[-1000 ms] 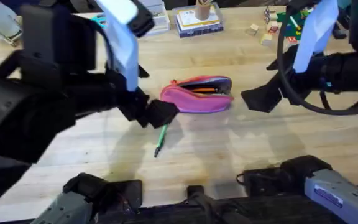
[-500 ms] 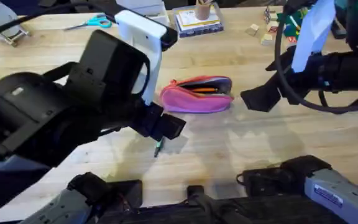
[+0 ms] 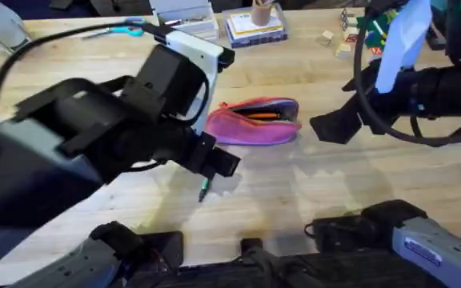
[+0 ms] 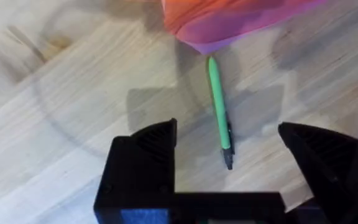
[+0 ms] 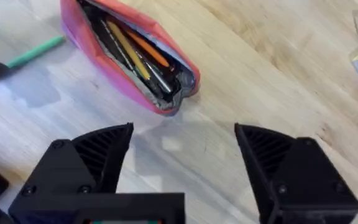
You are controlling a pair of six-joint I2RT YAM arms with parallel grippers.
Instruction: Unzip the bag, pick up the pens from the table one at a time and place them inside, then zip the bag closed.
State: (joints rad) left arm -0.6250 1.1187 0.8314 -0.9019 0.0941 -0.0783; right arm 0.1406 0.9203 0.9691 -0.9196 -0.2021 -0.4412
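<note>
Lying unzipped near the middle of the light wooden plank tabletop (image 3: pixel 310 200), the long pink fabric pouch (image 3: pixel 254 122) with its orange-red zipper shows several pens inside. 1 thin light-green stick pen (image 4: pixel 219 118) rests on the wood just beside the pouch's end. The left gripper (image 4: pixel 229 158) hovers over this pen, fingers spread wide. The right gripper (image 5: pixel 182 155) hangs wide open beside the pouch's other end.
</note>
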